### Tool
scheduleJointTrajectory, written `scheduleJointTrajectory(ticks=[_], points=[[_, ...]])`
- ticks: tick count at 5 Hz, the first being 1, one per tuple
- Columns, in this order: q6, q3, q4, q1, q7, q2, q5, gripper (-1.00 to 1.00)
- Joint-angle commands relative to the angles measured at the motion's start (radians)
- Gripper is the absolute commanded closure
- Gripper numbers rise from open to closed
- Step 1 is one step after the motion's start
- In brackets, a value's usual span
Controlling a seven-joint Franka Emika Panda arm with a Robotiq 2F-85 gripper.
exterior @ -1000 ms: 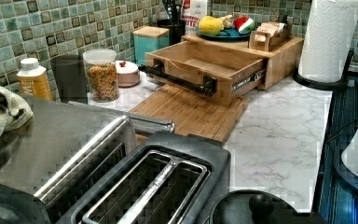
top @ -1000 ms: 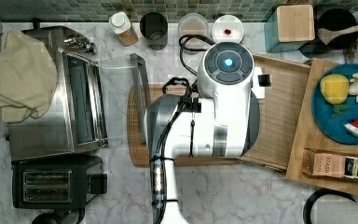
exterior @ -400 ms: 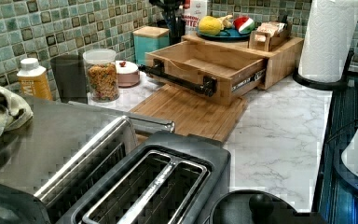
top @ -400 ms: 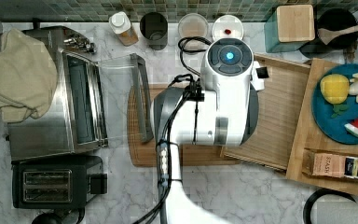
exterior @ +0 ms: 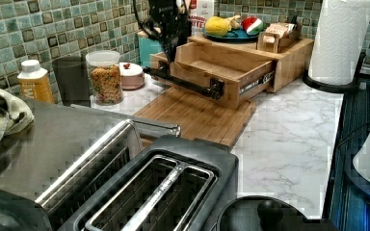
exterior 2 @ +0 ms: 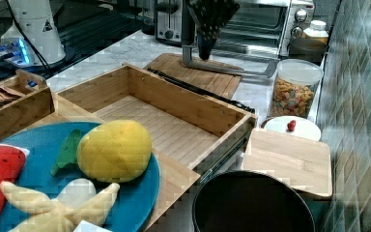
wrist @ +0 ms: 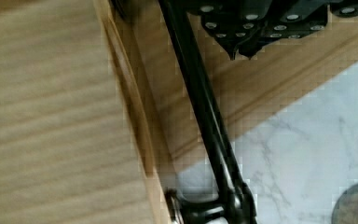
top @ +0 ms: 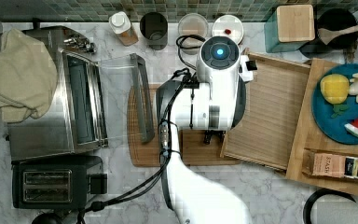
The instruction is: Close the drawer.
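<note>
The drawer (top: 270, 116) of pale bamboo stands pulled out from the wooden stand (top: 307, 140), over the marble counter and the edge of a cutting board. It also appears in the left view (exterior: 221, 72), the right view (exterior 2: 164, 125) and the wrist view (wrist: 51, 116). A black handle bar (exterior: 188, 84) (exterior 2: 193, 89) (wrist: 205, 116) runs along its front. My gripper (exterior: 169, 48) (exterior 2: 204, 53) (wrist: 242, 50) hangs shut just outside the front panel, near the handle's end closest to the tiled wall, holding nothing. In the top view the white arm (top: 219, 84) covers the drawer's front edge.
A darker cutting board (top: 144, 149) lies under the drawer front. A toaster oven (top: 74, 112) with its door open and a toaster (top: 46, 184) stand at the top view's left. Jars (exterior: 105, 77) line the wall. A blue plate (top: 340, 116) of toy food tops the stand.
The arm has swung toward the wall. The gripper has come into the left view at the drawer's far front corner. The drawer has not visibly moved.
</note>
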Motion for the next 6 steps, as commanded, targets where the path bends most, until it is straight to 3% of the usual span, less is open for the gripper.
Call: scheduleJointTrajectory(ticks=[1, 2, 6], points=[[0.128, 0.014, -0.023, -0.007, -0.084, 0.019, -0.009, 1.00], [0.207, 0.005, -0.051, -0.001, -0.102, 0.042, -0.050, 1.00], [0.268, 0.017, -0.101, -0.027, -0.140, 0.066, 0.014, 1.00]])
